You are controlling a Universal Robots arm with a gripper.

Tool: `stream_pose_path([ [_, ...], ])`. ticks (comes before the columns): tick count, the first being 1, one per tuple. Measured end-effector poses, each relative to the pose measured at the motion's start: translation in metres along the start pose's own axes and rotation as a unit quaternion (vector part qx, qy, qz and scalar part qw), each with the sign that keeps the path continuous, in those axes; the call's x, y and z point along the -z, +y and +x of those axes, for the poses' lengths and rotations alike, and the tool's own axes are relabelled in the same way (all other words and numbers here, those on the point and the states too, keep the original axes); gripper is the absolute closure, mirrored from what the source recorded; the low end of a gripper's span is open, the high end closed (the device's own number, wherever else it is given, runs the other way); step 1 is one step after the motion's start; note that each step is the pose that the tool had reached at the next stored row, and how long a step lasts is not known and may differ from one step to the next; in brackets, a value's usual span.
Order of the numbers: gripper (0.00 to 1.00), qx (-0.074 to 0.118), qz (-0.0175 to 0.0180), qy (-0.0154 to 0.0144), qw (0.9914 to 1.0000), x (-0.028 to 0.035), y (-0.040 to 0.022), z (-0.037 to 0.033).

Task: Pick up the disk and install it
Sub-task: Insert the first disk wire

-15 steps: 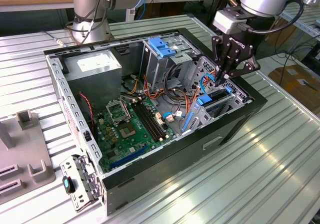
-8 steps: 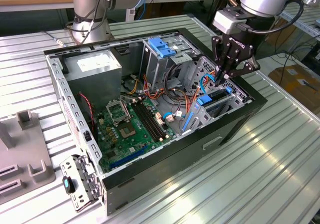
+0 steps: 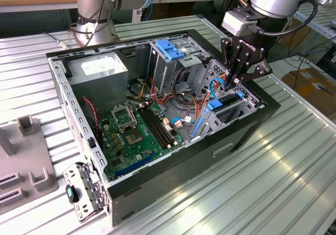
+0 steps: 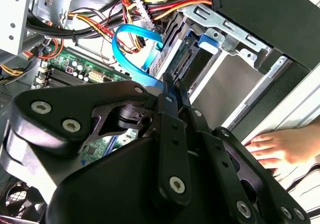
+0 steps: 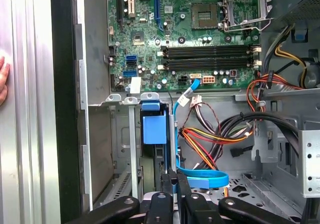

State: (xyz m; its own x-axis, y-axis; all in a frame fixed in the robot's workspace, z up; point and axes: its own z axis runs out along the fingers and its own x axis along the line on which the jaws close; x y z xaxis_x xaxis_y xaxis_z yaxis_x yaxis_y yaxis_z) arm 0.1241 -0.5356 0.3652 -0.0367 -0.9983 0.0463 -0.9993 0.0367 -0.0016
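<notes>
Hand [image 3: 229,82] clenched, hovering just above the disk [image 3: 230,104], disk seated in a bay at the exterior view's right of the open computer case [image 3: 173,177]

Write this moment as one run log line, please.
stage: install | hand: shut, tips down inside open case | disk: on edge in front bay slot, close to hand, contact unclear

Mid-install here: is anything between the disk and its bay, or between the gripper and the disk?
Nothing visible blocks it. The gripper is right at the disk, which already stands in the bay. The blue cable loops close beside the gripper, seemingly not across the slot.
</notes>
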Motion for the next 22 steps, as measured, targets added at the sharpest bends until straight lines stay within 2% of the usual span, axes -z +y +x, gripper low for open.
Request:
stream_pose_path([
  [2, 0.84, 0.000, 0.0000, 0.0000, 1.00000, 0.0000, 0.0033, 0.0001],
  [9, 0.84, 0.000, 0.0011, -0.0001, 1.00000, -0.0002, 0.0060, 0.0002],
  [20, 0.84, 0.000, 0.0012, 0.0000, 1.00000, -0.0001, 0.0064, 0.0003],
  [22, 0.84, 0.000, 0.0025, -0.0003, 1.00000, -0.0002, 0.0077, 0.0020],
])
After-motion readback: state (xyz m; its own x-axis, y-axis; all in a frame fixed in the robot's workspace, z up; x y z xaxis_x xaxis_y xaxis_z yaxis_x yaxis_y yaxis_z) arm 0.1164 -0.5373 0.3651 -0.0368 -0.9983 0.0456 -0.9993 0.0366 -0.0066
